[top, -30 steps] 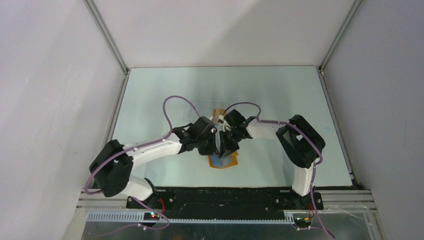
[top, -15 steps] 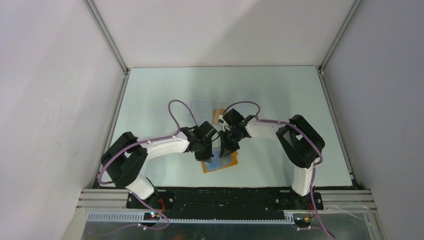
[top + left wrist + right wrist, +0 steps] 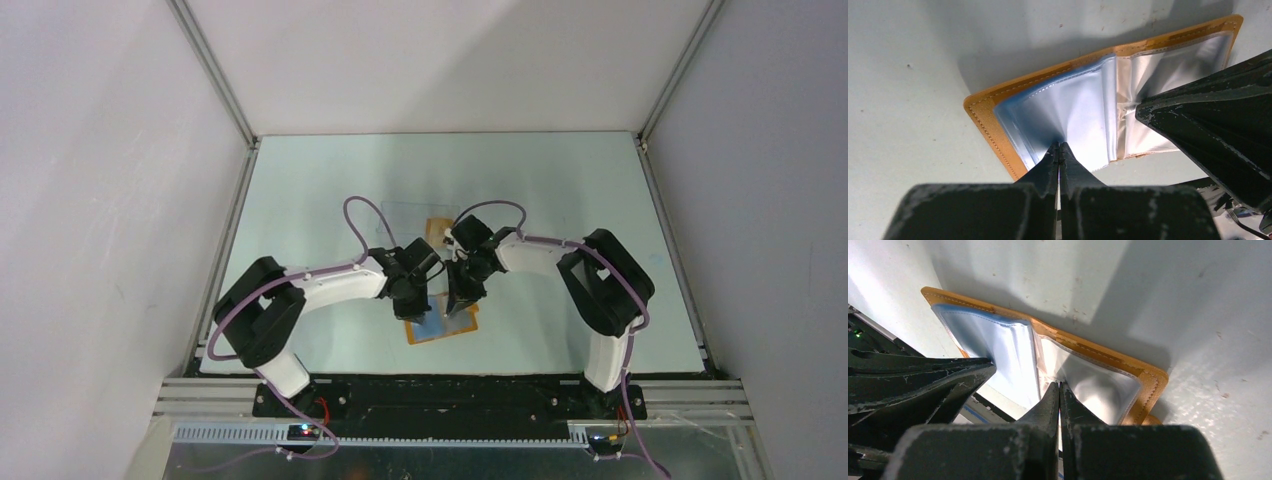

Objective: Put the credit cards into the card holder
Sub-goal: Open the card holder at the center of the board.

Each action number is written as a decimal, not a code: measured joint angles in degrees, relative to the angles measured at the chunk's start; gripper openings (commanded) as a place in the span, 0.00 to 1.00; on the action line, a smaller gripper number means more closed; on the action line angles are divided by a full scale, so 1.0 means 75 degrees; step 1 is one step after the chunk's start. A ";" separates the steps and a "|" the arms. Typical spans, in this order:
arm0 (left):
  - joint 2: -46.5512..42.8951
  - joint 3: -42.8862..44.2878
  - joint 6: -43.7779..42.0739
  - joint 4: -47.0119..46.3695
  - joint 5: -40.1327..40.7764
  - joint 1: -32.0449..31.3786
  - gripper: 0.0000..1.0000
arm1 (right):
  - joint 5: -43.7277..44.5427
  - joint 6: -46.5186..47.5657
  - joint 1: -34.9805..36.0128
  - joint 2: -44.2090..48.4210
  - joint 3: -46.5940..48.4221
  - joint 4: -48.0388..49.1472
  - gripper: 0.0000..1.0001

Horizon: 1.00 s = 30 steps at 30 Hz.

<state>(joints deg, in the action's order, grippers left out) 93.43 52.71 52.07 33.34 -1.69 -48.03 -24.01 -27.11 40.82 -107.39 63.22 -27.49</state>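
The card holder (image 3: 441, 329), an orange wallet with clear and blue plastic pages, lies open on the table between the two arms. My left gripper (image 3: 1060, 145) is shut with its tips on the blue left page (image 3: 1068, 110), which puckers toward them. My right gripper (image 3: 1060, 385) is shut on the clear right page (image 3: 1098, 385), which is drawn up the same way. In the top view the left gripper (image 3: 427, 306) and right gripper (image 3: 452, 309) stand close together over the holder. A tan-orange credit card (image 3: 436, 229) lies behind them, partly hidden by the right wrist.
A clear plastic case (image 3: 404, 214) lies on the table just behind the left wrist. White walls and metal rails (image 3: 240, 205) enclose the pale table on three sides. Purple cables loop above both wrists.
The left arm has pulled back toward its base. The card holder has turned slightly, its near left corner swinging left. Both grippers stay shut over it.
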 measured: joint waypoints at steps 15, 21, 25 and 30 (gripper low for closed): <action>0.0213 0.0134 0.0079 -0.0437 -0.0146 -0.0017 0.00 | -0.1585 0.0201 -0.1329 0.0507 -0.1387 0.0688 0.00; 0.0259 0.0181 0.0076 -0.0411 -0.0178 -0.0015 0.00 | -0.2707 0.0580 -0.2229 0.0510 -0.1932 0.0752 0.00; 0.0338 0.0277 0.0061 -0.0332 -0.0192 -0.0015 0.00 | -0.3069 0.0723 -0.2576 0.0510 -0.2151 0.0717 0.00; 0.0428 0.0393 0.0058 -0.0204 -0.0201 -0.0015 0.00 | -0.2771 0.0647 -0.2500 0.0510 -0.2046 0.0431 0.00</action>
<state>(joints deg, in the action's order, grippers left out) 96.64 55.66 52.51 31.81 -3.20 -48.14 -44.80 -22.26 22.06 -103.57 47.88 -24.25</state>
